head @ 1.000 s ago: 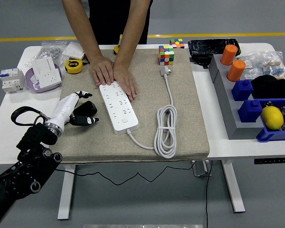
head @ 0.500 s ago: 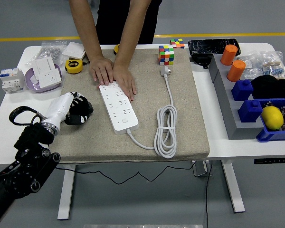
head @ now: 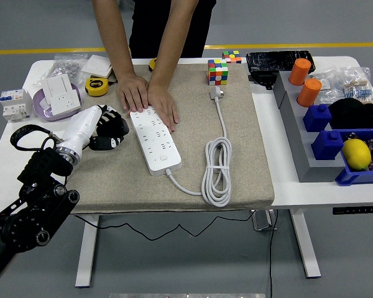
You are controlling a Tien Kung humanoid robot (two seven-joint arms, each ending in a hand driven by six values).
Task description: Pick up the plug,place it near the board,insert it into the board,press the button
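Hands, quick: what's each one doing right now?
Left hand: fingers curled around a black plug, beside the power strip.
Right hand: not in view.

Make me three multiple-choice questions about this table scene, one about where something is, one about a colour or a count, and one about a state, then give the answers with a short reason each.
1. Where does the puzzle cube sit?
A. at the mat's far edge, by the loose plug
B. on the power strip
C. in the blue bin

2. How many orange cylinders stand at the right?
A. one
B. two
C. four

3. What are the person's hands doing?
A. lifting the cable
B. hanging clear of the table
C. pressing flat on the power strip's far end

Answers:
1 A: the cube stands at the tan mat's far edge, just beyond the grey plug.
2 B: two orange cylinders stand side by side on the grey rack.
3 C: both hands lie flat on the white power strip's far end, while the robot's left hand holds a black plug beside it.
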